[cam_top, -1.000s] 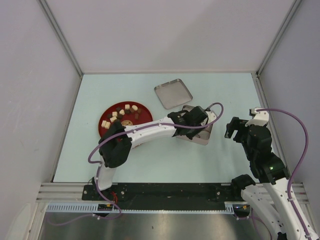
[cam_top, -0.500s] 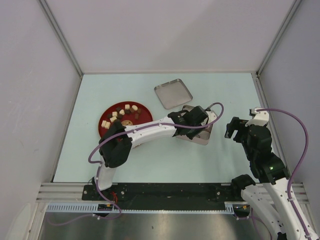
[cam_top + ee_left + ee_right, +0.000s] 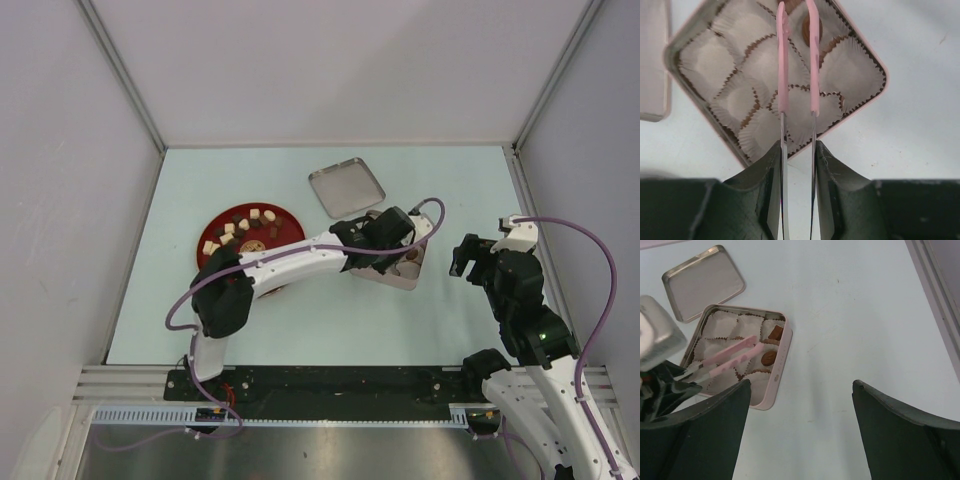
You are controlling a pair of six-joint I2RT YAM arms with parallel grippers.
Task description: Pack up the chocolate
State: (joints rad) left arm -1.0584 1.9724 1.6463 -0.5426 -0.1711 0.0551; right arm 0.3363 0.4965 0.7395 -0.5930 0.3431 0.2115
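Note:
The chocolate (image 3: 243,229) lies as several small dark and cream pieces on a red plate (image 3: 215,228). My left gripper (image 3: 385,236) is shut on pink tongs (image 3: 783,60) above the square tin (image 3: 670,52) of white paper cups. The tong tips are slightly apart over a cup holding a brown piece (image 3: 804,30). In the right wrist view the tongs (image 3: 730,358) reach over the tin (image 3: 781,360), where two brown pieces (image 3: 769,357) lie in cups at its right corner. My right gripper (image 3: 465,256) is open and empty, to the right of the tin.
The tin's lid (image 3: 346,186) lies flat just behind the tin and also shows in the right wrist view (image 3: 702,282). Frame posts and grey walls bound the table at both sides and the back.
My left gripper with the tongs has risen slightly over the tin. The right arm has not moved.

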